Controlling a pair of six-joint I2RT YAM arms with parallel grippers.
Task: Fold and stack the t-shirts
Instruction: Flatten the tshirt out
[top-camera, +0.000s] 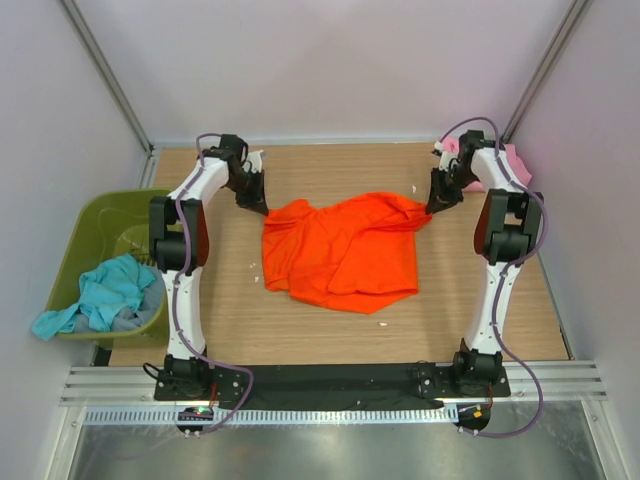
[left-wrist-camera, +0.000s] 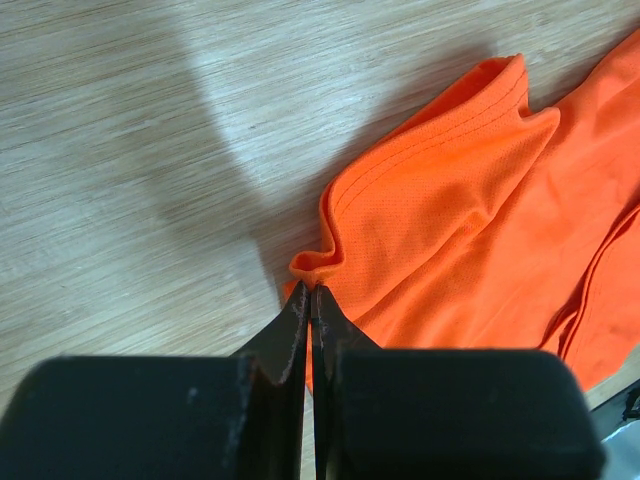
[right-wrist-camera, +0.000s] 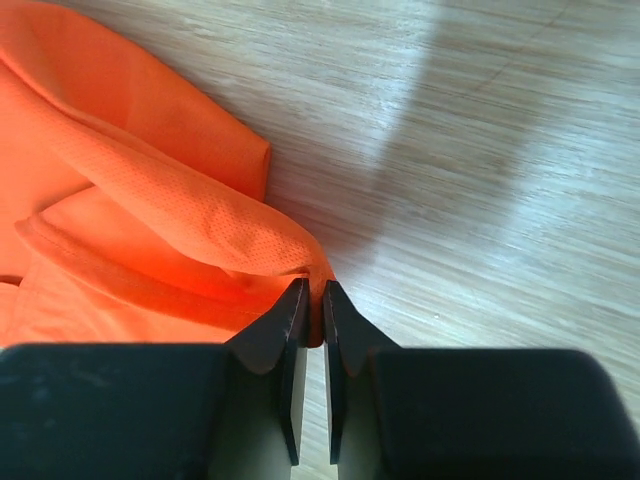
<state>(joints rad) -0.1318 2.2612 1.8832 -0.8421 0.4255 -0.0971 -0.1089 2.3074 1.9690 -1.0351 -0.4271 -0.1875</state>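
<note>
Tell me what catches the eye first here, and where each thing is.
The bright orange t-shirt lies rumpled in the middle of the wooden table. The left gripper and right gripper each pinch a far corner of it, on their own sides. Beside the table's left edge an olive-green tub holds a teal t-shirt that spills over its rim.

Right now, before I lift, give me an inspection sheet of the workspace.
Surface: wooden table.
Job's things: orange shirt crumpled at centre; teal shirt draped over the green tub; pink shirt at far right edge.
Clutter: green tub at left; white specks near the orange shirt.
Jaws: left jaws shut on the orange shirt's far-left corner; right jaws on its far-right corner.
Cables: purple cables along both arms.
Surroundings: pale walls; metal rail at near edge.
</note>
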